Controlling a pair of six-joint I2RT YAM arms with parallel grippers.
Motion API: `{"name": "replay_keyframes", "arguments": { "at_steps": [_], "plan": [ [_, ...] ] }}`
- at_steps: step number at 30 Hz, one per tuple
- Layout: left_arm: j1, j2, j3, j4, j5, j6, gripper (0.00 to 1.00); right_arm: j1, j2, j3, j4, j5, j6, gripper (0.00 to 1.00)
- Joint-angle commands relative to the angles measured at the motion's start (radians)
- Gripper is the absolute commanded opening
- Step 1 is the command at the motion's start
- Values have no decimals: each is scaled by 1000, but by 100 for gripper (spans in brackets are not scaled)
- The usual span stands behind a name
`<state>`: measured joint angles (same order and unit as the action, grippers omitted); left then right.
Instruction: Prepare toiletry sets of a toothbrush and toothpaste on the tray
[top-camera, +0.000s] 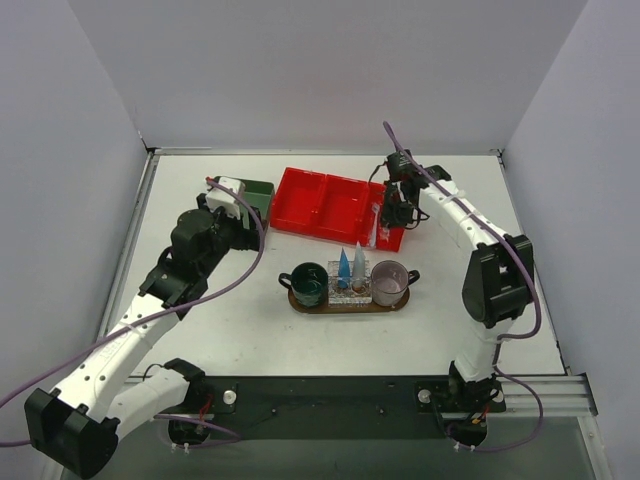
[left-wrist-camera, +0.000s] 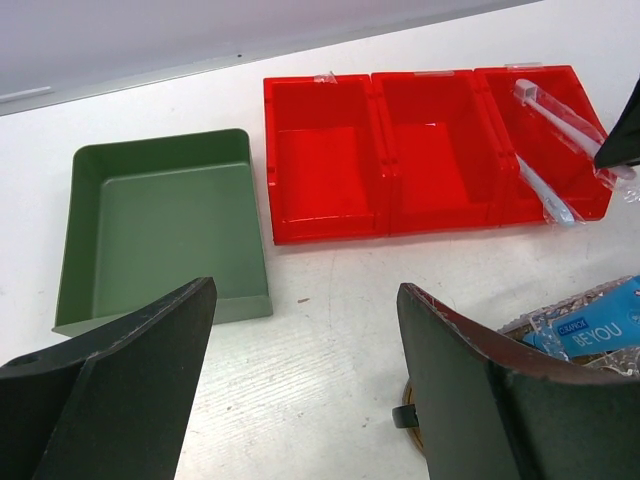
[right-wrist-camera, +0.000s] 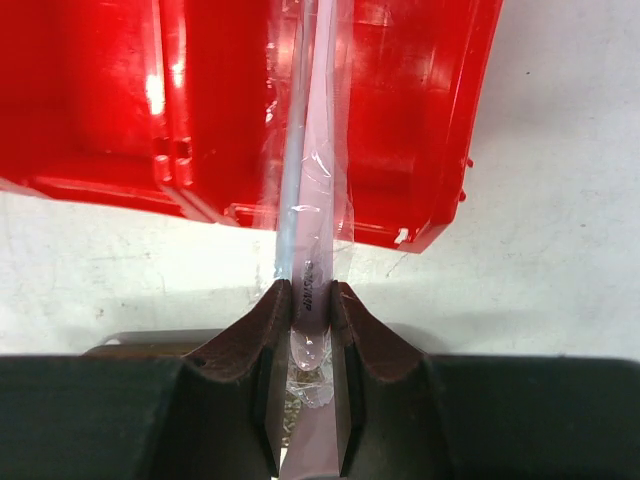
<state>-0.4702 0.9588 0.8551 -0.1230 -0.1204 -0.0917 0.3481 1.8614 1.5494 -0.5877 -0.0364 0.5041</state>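
While right fingers (right-wrist-camera: 262, 335) clamp toothbrush (right-wrist-camera: 304, 225), it crosses red bin (right-wrist-camera: 405, 238) edge.

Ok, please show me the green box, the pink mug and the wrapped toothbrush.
green box (left-wrist-camera: 160, 225), left wrist view, on its floor.
pink mug (top-camera: 388, 290), top view, on its wall.
wrapped toothbrush (right-wrist-camera: 308, 270), right wrist view, on its handle.

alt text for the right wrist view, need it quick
The right hand is shut on a pale, clear-wrapped toothbrush, which runs away from it across the end compartment of the red bin. The bin sits on a white table.
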Motion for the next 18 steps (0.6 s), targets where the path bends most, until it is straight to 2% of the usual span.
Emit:
{"name": "replay_keyframes", "arguments": {
  "at_steps": [1, 10, 14, 18],
  "plan": [
    [-7, -28, 7, 36, -7, 9, 84, 22, -93, 9, -6, 61, -24, 0],
    [-10, -14, 25, 54, 48, -38, 84, 68, -198, -48, 45, 92, -65, 0],
    [-11, 32, 111, 58, 177, -188, 81, 107, -260, -54, 52, 144, -104, 0],
    [-30, 67, 169, 109, 234, -325, 80, 143, -365, -89, 69, 167, -127, 0]
  ]
}}
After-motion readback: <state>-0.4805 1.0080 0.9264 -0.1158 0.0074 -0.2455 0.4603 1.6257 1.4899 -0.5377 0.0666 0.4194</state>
